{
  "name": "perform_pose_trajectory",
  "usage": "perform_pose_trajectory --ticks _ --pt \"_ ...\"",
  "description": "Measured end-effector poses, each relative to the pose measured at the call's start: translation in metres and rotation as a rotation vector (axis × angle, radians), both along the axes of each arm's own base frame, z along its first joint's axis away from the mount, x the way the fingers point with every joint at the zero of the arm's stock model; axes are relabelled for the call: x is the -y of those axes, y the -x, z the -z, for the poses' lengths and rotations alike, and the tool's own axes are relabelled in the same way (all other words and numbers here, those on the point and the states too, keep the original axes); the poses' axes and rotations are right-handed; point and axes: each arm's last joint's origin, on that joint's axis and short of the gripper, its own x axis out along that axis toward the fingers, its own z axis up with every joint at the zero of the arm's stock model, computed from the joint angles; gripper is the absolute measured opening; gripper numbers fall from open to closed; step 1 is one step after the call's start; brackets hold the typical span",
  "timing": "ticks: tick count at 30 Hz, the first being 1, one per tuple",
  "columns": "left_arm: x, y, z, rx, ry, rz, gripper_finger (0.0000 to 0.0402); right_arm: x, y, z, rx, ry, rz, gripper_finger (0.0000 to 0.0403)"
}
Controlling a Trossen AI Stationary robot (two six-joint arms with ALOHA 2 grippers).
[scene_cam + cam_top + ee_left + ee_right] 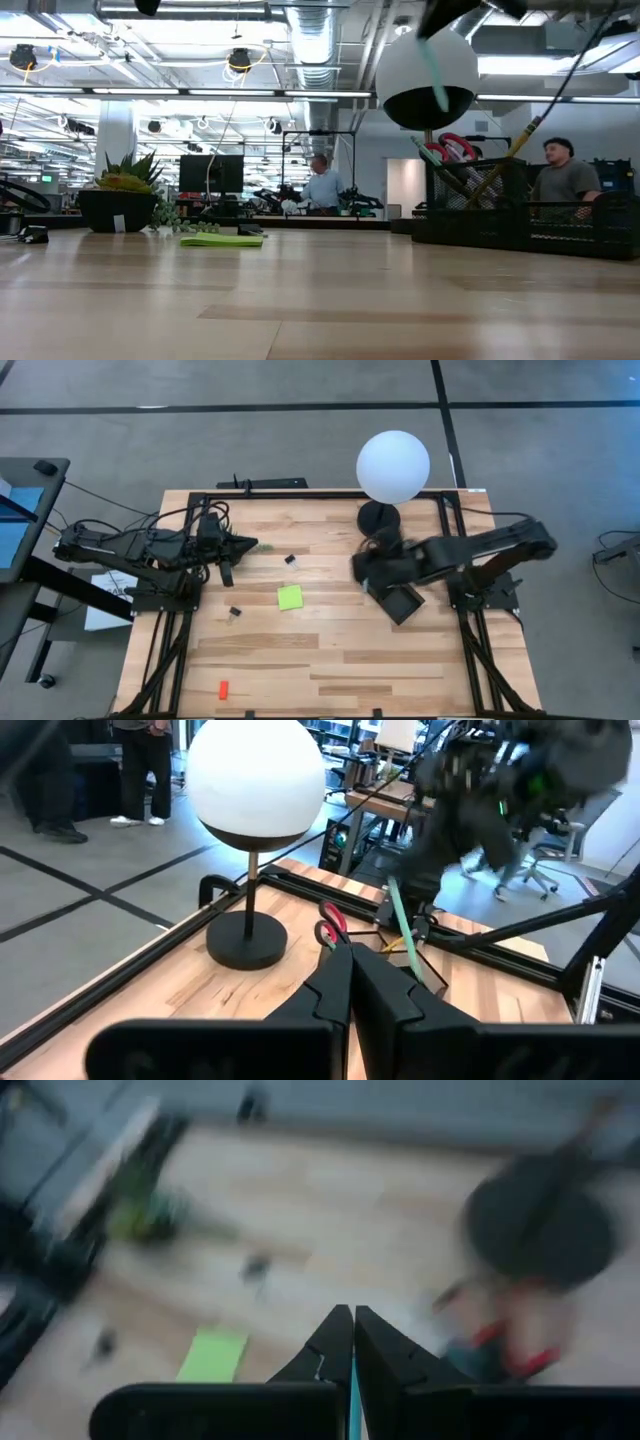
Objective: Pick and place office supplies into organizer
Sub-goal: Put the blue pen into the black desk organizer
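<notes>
We list a white globe lamp (393, 466) at the table's far right, the right gripper (358, 567) pinching a teal pen (354, 1398) just left of the black organizer (404, 603). Left gripper (226, 575) pressed together at far left beside a potted plant (118, 195). Lime-green sticky-note pad (290, 597) mid-table, black clips (235, 612) around it, small red-orange piece (223, 688) nearest.

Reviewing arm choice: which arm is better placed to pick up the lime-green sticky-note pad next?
Probably left. The left gripper is shut and empty; the pad lies between both arms. The right gripper, above the organizer, pinches a teal pen.

Wooden table (330, 660): sticky-note pad (290, 597), organizer (404, 603), lamp (392, 467), clips (235, 612).
</notes>
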Motion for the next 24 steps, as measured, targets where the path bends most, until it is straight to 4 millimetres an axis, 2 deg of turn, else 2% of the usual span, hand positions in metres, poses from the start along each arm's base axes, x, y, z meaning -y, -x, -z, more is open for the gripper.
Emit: perform_pose_trajectory --ticks 4,8,12,19,24 --pt "-0.001 0.000 0.000 0.001 -0.006 -0.040 0.0000 0.011 0.035 -0.020 -0.007 0.176 0.072 0.0001" --pt "-0.003 0.001 0.000 -0.004 -0.029 -0.090 0.0000 0.009 0.041 -0.015 -0.036 0.322 0.092 0.0000" --pt "-0.003 0.001 0.000 -0.005 -0.034 -0.113 0.0000 0.008 0.033 0.015 -0.106 0.352 0.121 0.0000" --pt "-0.003 0.001 0.000 -0.008 -0.035 -0.114 0.0000 0.009 0.022 0.073 -0.218 0.271 0.213 0.0000" --pt "-0.003 0.001 0.000 -0.010 -0.035 -0.113 0.0000 0.004 0.015 0.100 -0.315 0.210 0.227 0.0000"
